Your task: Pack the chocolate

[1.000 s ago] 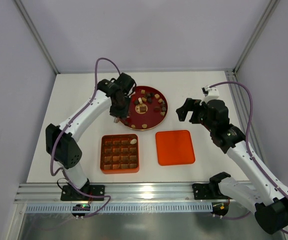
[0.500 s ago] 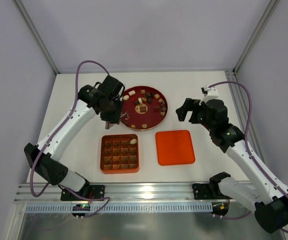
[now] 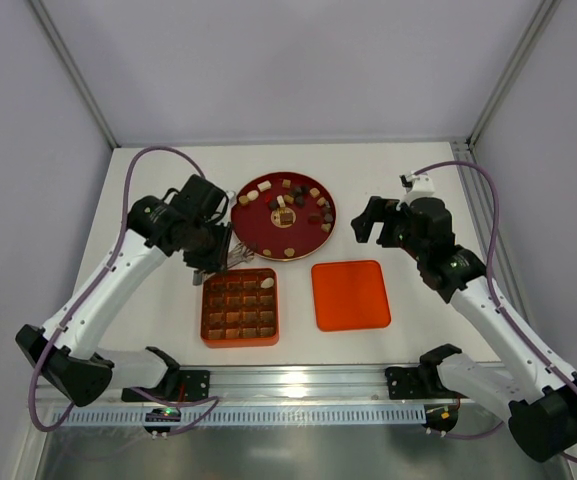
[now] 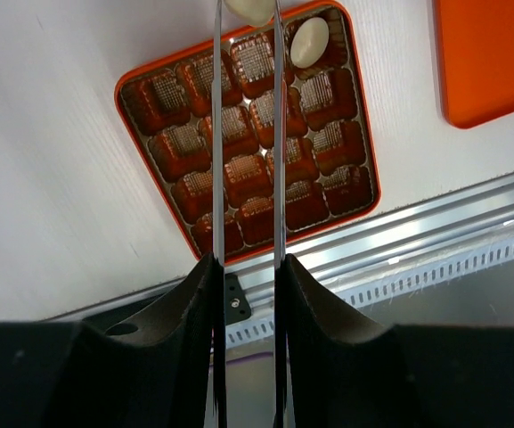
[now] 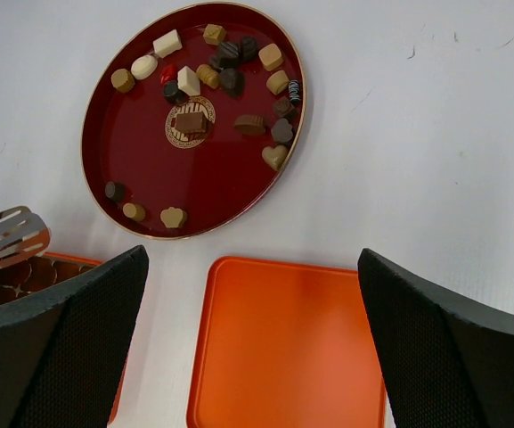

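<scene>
We are looking at the left gripper [image 4: 248, 267] closing partway on a pair of thin metal tongs [image 4: 216, 134]. Out past its fingers, the tong tips are pinching one cream-white chocolate [image 4: 249, 9]. Directly below that gripper the orange box [image 4: 125, 107] is lying flat, with a second white piece [image 4: 309, 42] sitting in a corner cell just beside the tong tips. The right gripper [image 5: 252, 259] is hanging with its jaws spread wide and gripping nothing. Beneath it the orange lid [image 5: 292, 339] is lying flat, and ahead of it the red round tray [image 5: 132, 152] is carrying the other chocolates [image 5: 230, 80], dark, tan and white. Everything is resting on a plain white table [image 3: 408, 180]. An aluminium rail [image 3: 298, 380] is running along the near edge, pale walls [image 3: 288, 60] are closing in around it, and metal frame posts [image 3: 71, 70] are standing at the corners.
</scene>
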Controlling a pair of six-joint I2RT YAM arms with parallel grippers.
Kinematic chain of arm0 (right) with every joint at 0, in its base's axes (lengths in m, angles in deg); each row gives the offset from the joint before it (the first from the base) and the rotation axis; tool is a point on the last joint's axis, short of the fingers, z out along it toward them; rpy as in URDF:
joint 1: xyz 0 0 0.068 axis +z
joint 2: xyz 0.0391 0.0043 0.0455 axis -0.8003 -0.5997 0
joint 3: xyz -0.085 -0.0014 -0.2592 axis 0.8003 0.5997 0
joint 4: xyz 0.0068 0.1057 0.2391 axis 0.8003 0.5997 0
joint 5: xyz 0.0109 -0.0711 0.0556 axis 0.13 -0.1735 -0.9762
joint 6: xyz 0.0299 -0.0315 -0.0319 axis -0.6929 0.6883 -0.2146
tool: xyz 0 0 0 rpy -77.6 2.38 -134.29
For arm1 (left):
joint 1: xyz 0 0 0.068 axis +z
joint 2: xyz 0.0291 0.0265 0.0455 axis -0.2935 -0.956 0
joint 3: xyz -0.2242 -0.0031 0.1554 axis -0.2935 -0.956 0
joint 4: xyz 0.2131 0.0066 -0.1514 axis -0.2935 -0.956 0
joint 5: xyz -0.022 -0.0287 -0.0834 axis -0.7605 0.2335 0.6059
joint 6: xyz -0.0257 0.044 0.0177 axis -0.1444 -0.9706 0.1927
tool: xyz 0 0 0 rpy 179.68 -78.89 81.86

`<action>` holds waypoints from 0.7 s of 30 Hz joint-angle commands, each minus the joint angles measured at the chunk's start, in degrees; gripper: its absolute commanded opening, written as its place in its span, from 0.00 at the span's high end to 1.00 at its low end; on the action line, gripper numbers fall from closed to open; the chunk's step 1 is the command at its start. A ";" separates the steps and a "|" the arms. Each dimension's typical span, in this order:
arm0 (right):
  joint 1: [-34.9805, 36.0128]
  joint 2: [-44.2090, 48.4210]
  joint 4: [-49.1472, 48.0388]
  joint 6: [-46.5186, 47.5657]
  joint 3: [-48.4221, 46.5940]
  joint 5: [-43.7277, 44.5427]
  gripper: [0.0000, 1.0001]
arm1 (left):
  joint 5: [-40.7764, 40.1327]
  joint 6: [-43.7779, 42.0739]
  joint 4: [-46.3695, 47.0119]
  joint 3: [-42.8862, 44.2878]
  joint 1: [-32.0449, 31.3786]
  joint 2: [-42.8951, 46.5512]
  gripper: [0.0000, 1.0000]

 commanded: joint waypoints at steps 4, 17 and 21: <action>0.31 -0.52 -2.25 0.23 -2.09 -0.22 0.00 | 2.41 0.60 -1.88 -2.97 -1.17 4.69 0.69; 0.31 -1.22 -2.51 0.32 -2.09 0.04 0.00 | 1.79 1.40 -1.97 -6.31 -4.08 6.54 0.69; 0.31 -1.31 -2.60 0.32 -1.92 0.04 0.00 | 1.79 1.57 -1.62 -6.66 -4.16 6.80 0.69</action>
